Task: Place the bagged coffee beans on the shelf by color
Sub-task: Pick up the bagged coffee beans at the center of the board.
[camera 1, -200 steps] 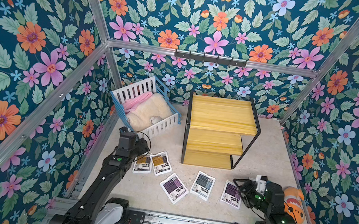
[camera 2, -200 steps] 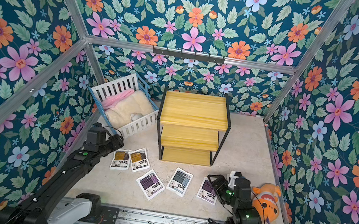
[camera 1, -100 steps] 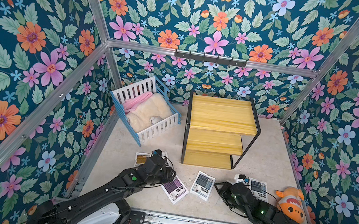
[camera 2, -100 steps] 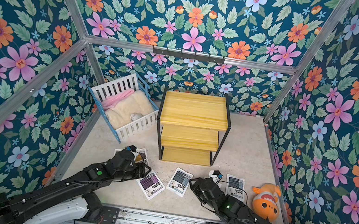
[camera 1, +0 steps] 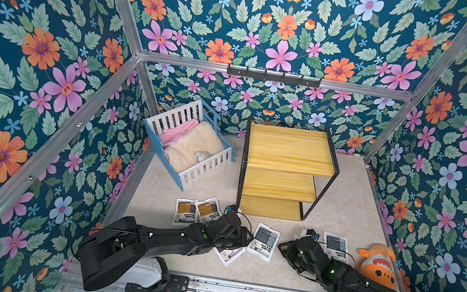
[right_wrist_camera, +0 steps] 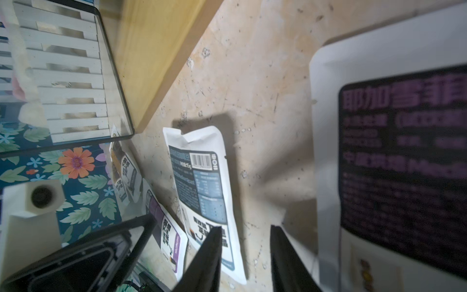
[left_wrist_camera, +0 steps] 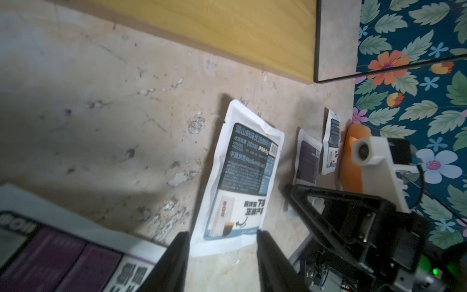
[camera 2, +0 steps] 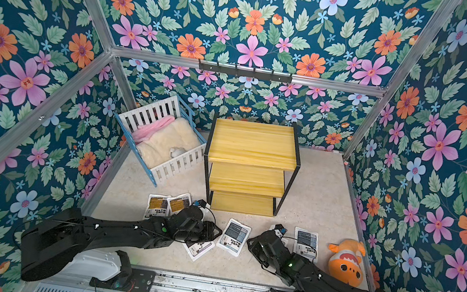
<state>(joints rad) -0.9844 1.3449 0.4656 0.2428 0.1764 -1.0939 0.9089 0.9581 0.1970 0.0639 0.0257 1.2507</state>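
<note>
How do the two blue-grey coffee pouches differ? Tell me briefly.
The middle blue-grey pouch lies in front of the shelf; the right blue-grey pouch lies off to its side, beside the orange plush toy. The middle one is plainly tilted; the right one sits nearly square to the shelf. Both lie flat on the table, label up, not yet shelved.
</note>
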